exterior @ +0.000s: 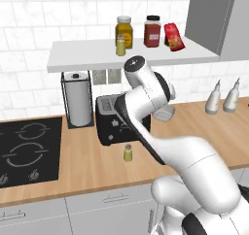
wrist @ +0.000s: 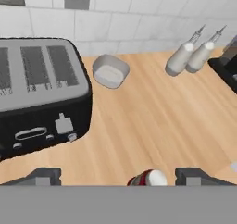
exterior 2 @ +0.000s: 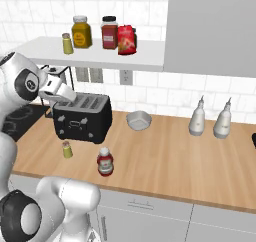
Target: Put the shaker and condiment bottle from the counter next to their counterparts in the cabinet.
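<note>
On the cabinet (exterior 2: 135, 61) stand an amber jar (exterior 2: 81, 32), a dark-red jar (exterior 2: 109, 33), a snack bag (exterior 2: 127, 40) and a shaker (exterior 2: 66, 44). A second shaker (exterior 2: 67, 149) and the condiment bottle (exterior 2: 104, 162) stand on the counter (exterior 2: 175, 161) before the toaster (exterior 2: 80, 117), near the front edge. The gripper (wrist: 118, 177) hangs open above the bottle, with bare wood to the right.

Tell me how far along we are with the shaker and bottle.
Nothing is done yet. The shaker and the condiment bottle both stand on the counter before the toaster. The open gripper sits above the bottle, holding nothing. Both items must still go onto the shelf beside their counterparts.
</note>
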Robot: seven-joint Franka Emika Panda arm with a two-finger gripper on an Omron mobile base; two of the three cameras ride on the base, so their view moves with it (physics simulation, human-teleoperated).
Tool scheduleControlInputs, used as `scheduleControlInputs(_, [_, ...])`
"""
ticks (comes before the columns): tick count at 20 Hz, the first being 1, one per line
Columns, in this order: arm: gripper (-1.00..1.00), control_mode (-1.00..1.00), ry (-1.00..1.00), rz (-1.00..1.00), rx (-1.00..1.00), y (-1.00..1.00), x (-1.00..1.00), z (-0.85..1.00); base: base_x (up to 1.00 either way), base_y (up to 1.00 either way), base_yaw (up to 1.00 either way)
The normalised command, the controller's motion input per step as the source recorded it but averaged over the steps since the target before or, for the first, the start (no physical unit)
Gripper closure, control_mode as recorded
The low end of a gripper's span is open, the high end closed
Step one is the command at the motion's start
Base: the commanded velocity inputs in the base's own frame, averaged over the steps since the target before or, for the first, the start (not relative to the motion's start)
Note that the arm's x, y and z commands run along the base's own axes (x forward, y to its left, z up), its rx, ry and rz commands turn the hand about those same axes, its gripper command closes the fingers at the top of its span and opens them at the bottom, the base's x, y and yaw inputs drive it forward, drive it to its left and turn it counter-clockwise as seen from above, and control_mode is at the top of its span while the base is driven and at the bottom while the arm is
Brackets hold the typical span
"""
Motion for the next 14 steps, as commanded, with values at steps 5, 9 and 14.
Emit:
scheduleControlInputs(5, [-1.00,-1.00,-0.17,-0.45,0.00,0.40,0.00,-0.31,0.00,0.00,0.00])
scheduleControlInputs(9, [-1.00,-1.00,-0.22,-0.47,0.02,0.40,0.00,-0.36,0.00,0.00,0.00])
scheduleControlInputs(14, [-1.00,-1.00,-0.32,-0.39,0.04,0.42,0.00,-0.45,0.00,0.00,0.00])
